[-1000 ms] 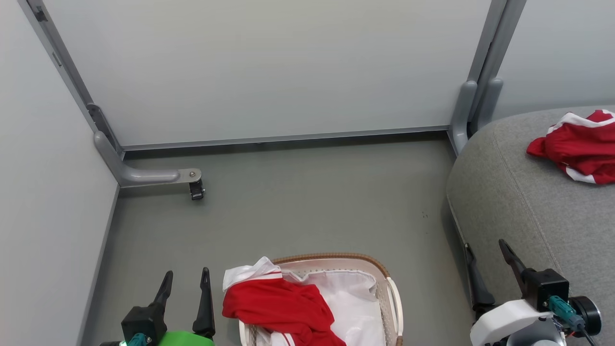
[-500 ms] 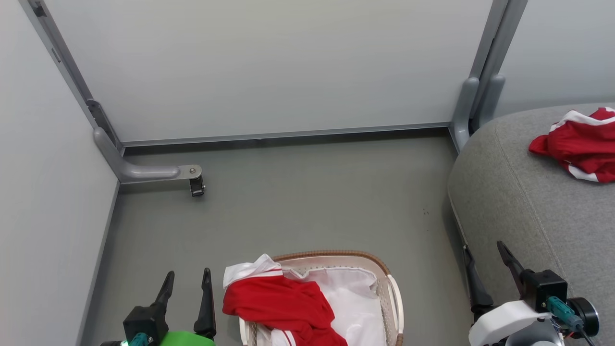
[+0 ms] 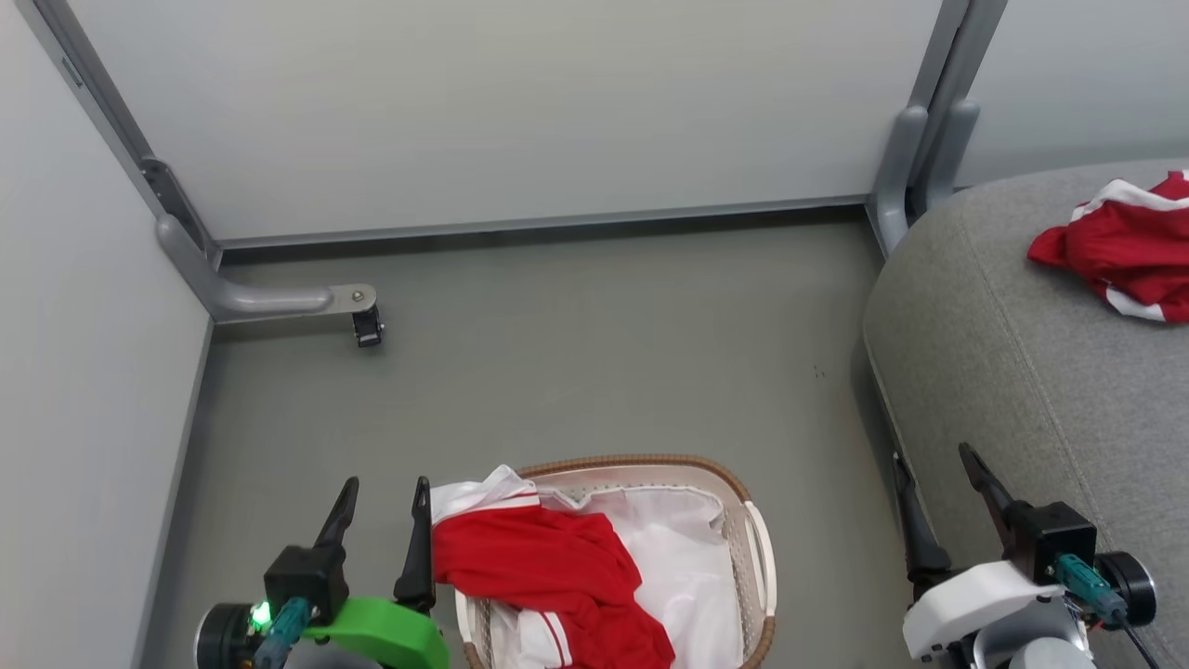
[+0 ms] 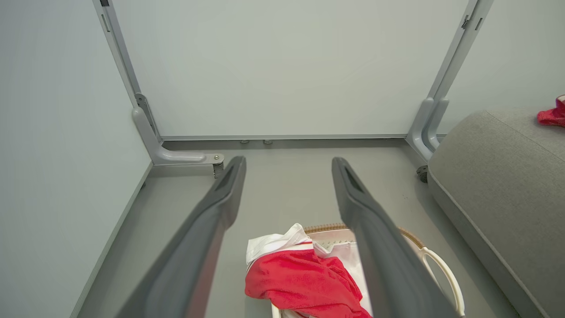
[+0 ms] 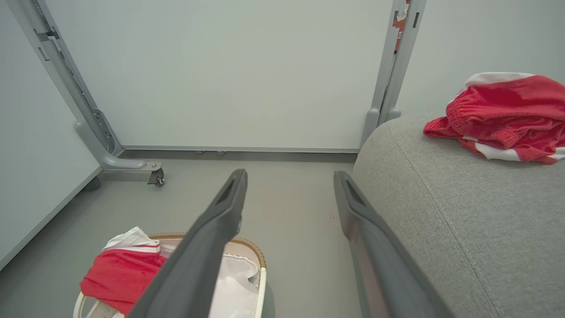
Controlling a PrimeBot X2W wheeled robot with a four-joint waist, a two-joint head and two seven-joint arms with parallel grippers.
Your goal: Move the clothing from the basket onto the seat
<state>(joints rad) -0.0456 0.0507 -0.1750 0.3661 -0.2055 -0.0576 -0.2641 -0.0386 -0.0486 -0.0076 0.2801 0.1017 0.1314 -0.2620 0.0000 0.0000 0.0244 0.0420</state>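
Head view: grey floor [image 3: 576, 353], pale partition panels [image 3: 511, 111] at twelve o'clock, rounded grey woven-fabric seat [image 3: 1003, 353] at three o'clock; left gripper [image 3: 386, 483], right gripper [image 3: 931, 453] splayed, empty.

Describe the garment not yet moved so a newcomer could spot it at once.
Left of the grey seat, an oval basket with a brown woven rim stands on the floor. The garment is red with white trim, draped over the basket's left rim. Unlike the other red garment, it lies on the white liner, not the seat.

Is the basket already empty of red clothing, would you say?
No, a red garment lies draped over the left rim of the basket.
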